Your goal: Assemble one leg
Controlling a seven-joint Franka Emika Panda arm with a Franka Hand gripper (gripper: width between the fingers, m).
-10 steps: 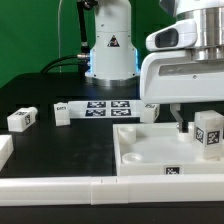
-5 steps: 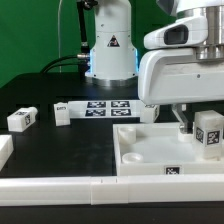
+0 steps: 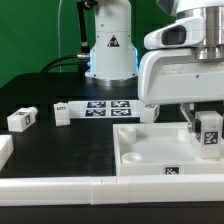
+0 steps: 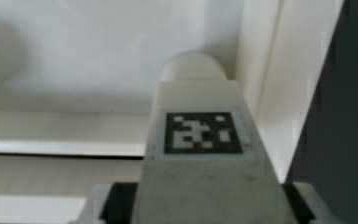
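In the tool (image 3: 202, 124), seemingly, the leg (image 3: 209, 136)

backdrop (image 3: 28, 40): plain green wall, evenly lit | bench (image 3: 70, 150): matte black top, meets the green along its far edge | light: bright, diffuse, faint sheen on the black

Arm low at the exterior view's right.
End effector (image 3: 204, 125) points straight down, jaws clamped on the leg (image 3: 210, 135).
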